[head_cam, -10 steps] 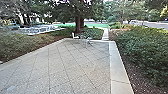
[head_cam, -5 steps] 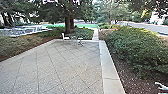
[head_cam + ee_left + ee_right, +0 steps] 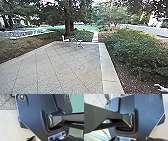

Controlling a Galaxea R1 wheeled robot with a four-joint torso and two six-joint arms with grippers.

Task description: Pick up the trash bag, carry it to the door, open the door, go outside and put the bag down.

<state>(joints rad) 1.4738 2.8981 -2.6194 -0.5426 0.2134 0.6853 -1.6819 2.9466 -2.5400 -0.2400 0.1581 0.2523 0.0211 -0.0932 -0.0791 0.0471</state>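
Trash bag duty probably explained the robot (image 3: 32, 112) facing the patio (image 3: 67, 72); each hand's opening and hold couldn't be told.

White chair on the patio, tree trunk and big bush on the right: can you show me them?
White chair (image 3: 66, 40): head view, on its seat.
Tree trunk (image 3: 67, 26): head view, on its bark.
Big bush (image 3: 140, 51): head view, on its leaves.

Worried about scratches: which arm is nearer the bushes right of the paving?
Right, probably: the bushes stand ahead on the right arm's side; the left arm is on the side away from them.
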